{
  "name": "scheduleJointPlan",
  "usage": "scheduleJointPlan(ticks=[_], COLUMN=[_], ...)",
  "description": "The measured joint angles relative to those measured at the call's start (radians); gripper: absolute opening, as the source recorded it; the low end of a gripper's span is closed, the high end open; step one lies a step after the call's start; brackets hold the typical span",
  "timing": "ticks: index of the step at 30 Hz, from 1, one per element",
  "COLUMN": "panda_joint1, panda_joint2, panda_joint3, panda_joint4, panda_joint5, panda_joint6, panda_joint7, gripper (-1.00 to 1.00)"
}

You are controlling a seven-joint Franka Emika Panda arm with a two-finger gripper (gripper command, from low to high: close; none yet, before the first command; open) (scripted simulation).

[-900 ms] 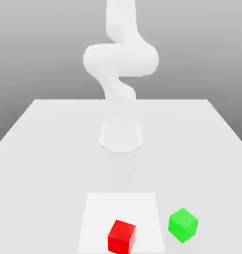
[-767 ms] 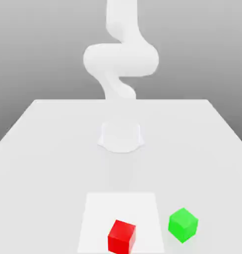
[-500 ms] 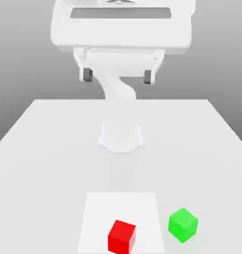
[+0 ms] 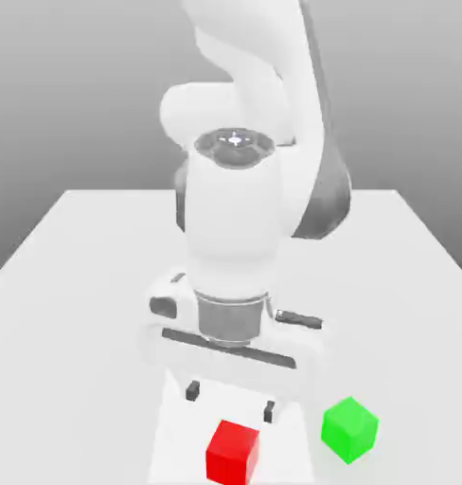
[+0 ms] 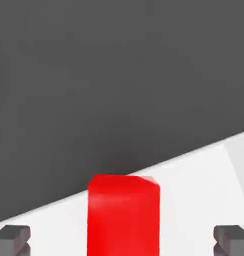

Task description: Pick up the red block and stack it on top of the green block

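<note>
The red block [image 4: 233,452] sits on a lighter square patch of the white table [image 4: 83,284], near the front edge. To its right in the exterior view, apart from it, stands the green block [image 4: 349,429]. My gripper [image 4: 230,400] hangs just above and slightly behind the red block, open, with nothing between its dark fingertips [image 4: 191,389]. In the hand view the red block [image 5: 123,215] lies centred between the two spread fingertips [image 5: 11,240], with the gripper [image 5: 122,240] not touching it.
The arm's big white body [image 4: 237,227] rises over the middle of the table and hides its base. Bare table surface lies on both sides of the arm.
The arm has swung forward and down from high at the back, bringing the open gripper to just above the red block. Neither block has moved.
</note>
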Motion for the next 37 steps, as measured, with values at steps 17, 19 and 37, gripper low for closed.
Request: scheduleJointPlan(ticks=[17, 19, 37], panda_joint1=[0.034, 0.067, 0.259], panda_joint2=[-0.071, -0.097, -0.029], panda_joint3=[0.017, 0.035, 0.074], panda_joint4=[-0.021, -0.033, -0.081], panda_joint5=[0.028, 0.037, -0.046], panda_joint6=[-0.053, -0.066, 0.046], panda_joint7=[0.062, 0.142, 0.632], gripper=[-1.00, -1.00, 1.00])
